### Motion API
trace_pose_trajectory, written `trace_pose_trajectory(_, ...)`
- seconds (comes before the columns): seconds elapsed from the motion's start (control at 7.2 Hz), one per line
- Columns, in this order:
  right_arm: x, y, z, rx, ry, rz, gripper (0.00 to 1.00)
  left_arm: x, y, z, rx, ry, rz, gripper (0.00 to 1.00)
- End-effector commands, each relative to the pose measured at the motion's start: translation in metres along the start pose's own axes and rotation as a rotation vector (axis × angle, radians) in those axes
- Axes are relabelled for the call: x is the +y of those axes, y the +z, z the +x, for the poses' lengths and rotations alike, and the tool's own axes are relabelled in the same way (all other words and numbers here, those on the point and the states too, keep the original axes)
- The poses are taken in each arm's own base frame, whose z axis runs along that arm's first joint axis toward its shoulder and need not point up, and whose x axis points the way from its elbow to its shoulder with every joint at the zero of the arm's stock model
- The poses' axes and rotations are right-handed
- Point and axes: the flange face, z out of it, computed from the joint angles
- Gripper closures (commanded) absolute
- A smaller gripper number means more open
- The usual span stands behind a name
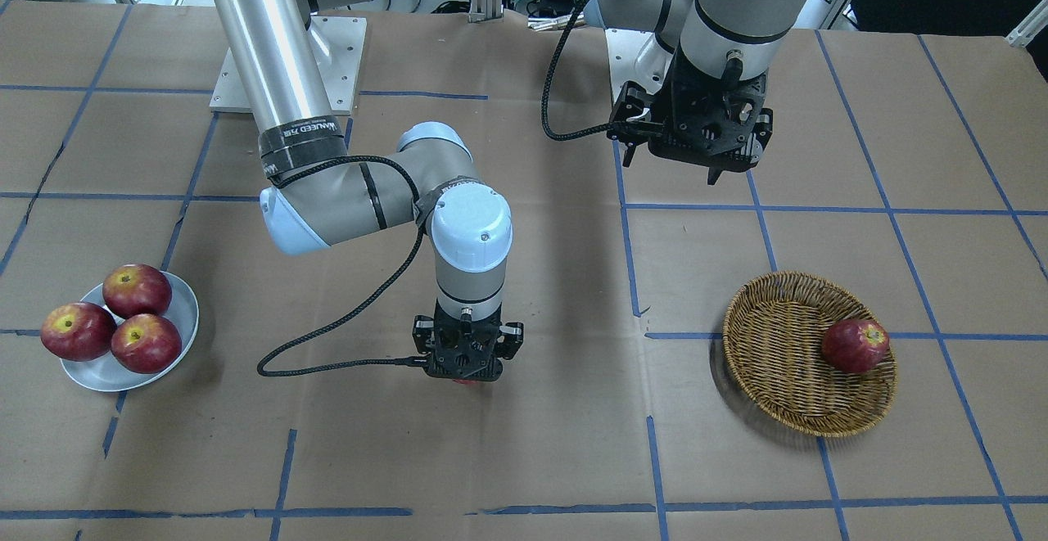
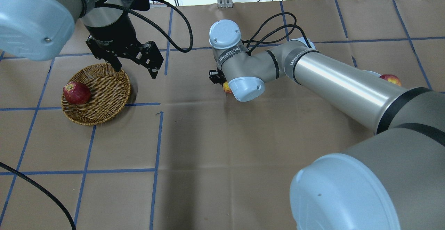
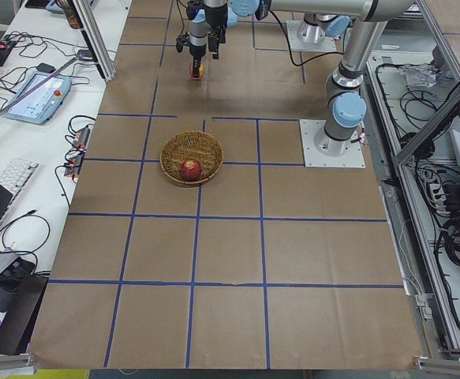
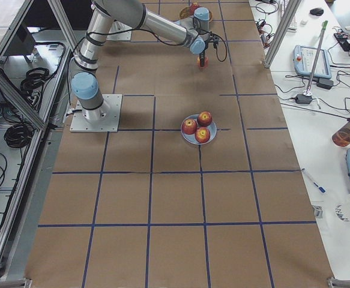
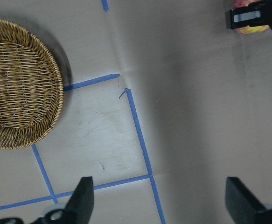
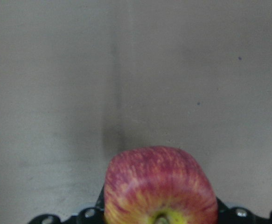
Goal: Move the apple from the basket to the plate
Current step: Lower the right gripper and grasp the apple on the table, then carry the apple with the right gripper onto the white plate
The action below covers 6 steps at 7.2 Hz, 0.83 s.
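My right gripper [image 1: 467,365] is closing on the apple [image 6: 159,186], pinkish-red with yellow streaks, which still rests on the bare paper at mid-table, between basket and plate. The apple also peeks out under the wrist in the overhead view [image 2: 227,87]. The wicker basket [image 1: 778,361] holds one darker red apple [image 1: 856,346]. The pale plate [image 1: 187,304] carries three red apples. My left gripper [image 1: 696,152] is open and empty, hovering behind the basket; its fingers [image 5: 82,198] stand wide apart in the left wrist view.
The table is covered in brown paper with a blue tape grid [image 1: 630,263]. The right arm's elbow [image 1: 327,205] stretches low across the table toward the plate side. Arm base plates [image 1: 344,58] sit at the robot's edge.
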Motion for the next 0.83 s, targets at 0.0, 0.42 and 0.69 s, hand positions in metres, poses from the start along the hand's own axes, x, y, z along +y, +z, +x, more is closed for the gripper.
trace_pose_trajectory(0.0,-0.021,-0.059,0.045,-0.005,0.031,0.007,0.47,0.000,0.001,0.000,0.000,0.000,-0.001,0.01)
trace_pose_trajectory(0.42,-0.047,-0.145,0.211,0.034,-0.059,-0.047,0.47,0.000,0.001,0.000,0.000,0.000,-0.001,0.01)
trace_pose_trajectory(0.69,-0.055,-0.140,0.327,0.054,-0.061,-0.084,0.47,0.000,0.001,0.000,0.000,0.000,-0.001,0.01)
